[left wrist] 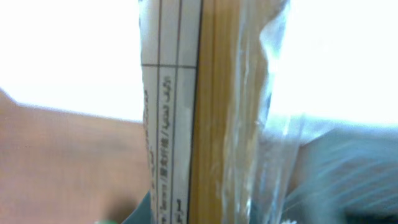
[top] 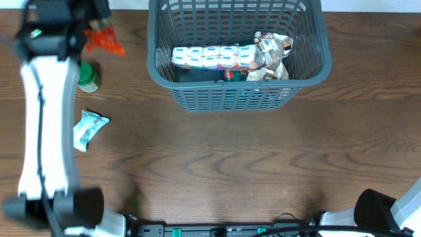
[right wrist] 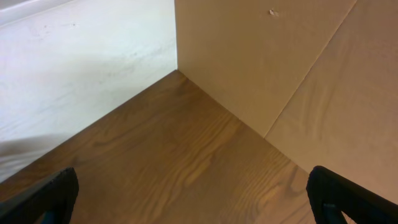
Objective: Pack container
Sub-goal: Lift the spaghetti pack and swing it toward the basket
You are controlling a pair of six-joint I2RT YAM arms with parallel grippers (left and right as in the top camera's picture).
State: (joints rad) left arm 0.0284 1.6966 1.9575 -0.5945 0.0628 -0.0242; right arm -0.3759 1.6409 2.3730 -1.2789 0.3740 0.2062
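Container (top: 230, 97) stands well apart from right fingers (right wrist: 43, 196).

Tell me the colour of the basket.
The basket is dark grey, with slotted lattice walls; the overhead view shows it best.

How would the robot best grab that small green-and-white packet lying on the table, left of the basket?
Probably across the middle of the packet, coming straight down from above. It lies flat and a little slanted on the table, with bare wood on all sides, so a gripper turned to straddle its narrower width should have room to close.
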